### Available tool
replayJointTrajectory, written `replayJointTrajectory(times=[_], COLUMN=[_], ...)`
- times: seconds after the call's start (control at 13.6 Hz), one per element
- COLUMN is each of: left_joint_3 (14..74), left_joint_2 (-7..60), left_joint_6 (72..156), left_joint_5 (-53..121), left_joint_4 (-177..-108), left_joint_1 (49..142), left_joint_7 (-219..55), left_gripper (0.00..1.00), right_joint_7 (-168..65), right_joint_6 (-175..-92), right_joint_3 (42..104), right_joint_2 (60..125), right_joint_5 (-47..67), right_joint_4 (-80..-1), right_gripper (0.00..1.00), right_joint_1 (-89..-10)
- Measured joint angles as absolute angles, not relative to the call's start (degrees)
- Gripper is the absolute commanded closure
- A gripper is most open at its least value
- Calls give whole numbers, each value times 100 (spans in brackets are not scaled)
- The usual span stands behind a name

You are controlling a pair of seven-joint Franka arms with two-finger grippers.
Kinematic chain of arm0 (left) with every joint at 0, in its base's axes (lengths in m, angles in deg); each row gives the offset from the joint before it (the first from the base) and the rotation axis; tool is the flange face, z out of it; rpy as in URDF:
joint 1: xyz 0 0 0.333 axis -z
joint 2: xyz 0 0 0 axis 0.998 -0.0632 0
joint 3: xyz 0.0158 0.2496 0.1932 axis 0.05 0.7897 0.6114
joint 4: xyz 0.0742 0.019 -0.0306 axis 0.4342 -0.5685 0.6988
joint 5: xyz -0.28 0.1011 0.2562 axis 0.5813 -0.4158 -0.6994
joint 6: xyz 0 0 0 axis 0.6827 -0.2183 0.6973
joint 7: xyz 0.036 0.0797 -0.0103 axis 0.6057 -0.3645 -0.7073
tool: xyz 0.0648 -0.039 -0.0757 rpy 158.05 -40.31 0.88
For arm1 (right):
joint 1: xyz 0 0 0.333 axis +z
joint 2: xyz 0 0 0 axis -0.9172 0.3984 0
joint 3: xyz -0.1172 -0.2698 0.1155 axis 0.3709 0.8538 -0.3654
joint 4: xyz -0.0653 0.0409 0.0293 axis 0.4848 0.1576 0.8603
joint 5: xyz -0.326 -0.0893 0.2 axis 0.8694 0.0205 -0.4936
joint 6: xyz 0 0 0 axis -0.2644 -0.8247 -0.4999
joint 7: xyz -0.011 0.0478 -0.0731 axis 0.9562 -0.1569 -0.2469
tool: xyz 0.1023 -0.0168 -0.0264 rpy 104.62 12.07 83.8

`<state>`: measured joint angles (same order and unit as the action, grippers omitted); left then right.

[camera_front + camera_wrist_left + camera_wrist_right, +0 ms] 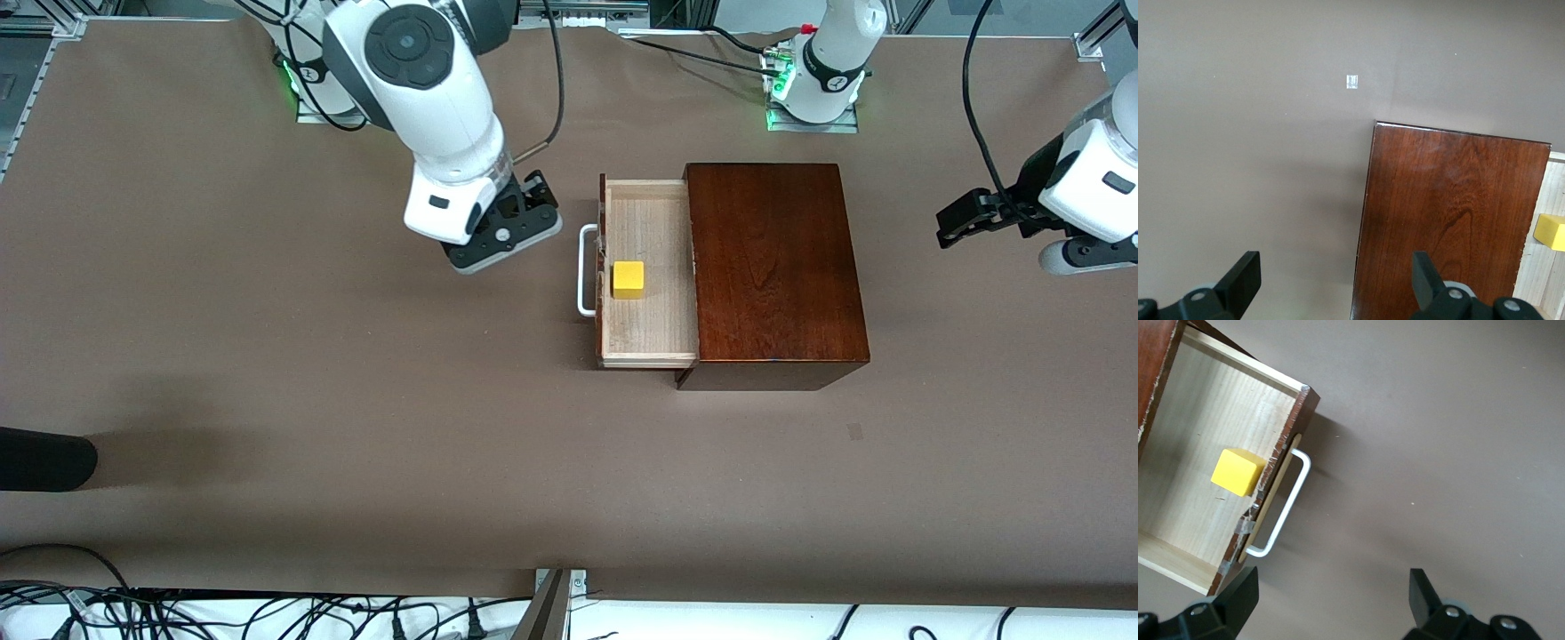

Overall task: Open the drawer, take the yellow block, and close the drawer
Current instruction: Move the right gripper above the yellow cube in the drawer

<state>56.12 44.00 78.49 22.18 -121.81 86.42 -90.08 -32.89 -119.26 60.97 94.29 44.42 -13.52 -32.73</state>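
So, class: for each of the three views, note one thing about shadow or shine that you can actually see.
Front view: the wooden box throws a narrow shadow on the table along its camera-facing edge; a soft dark patch lies near the right arm's end. Left wrist view: pale sheen on the box's glossy top. Right wrist view: the white handle and drawer front cast a soft shadow on the table.

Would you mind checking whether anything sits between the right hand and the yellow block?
Nothing visible does. The drawer is pulled out, and the block lies uncovered in it near the handle. The right hand, open, is over bare table in front of the drawer.
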Motion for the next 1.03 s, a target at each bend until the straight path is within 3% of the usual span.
replayJointTrajectory(times=[0.3, 0.66, 1.03], left_joint_3=[5618, 5618, 5619], left_joint_2=[4400, 4400, 4400], left_joint_6=[7872, 7888, 7888], left_joint_5=[2218, 2218, 2218], left_joint_4=[-12181, -12181, -12181], left_joint_1=[8597, 8594, 8547], left_joint_7=[-9012, -9015, -9018], left_gripper=[0, 0, 0], right_joint_7=[-3754, -3860, -4154], right_joint_6=[-12010, -12716, -13121], right_joint_3=[6057, 6020, 6020], right_joint_2=[9821, 10326, 10504], right_joint_5=[4397, 4397, 4406], right_joint_4=[-1050, -1014, -965], right_gripper=[0, 0, 0], right_joint_1=[-3078, -2346, -1983])
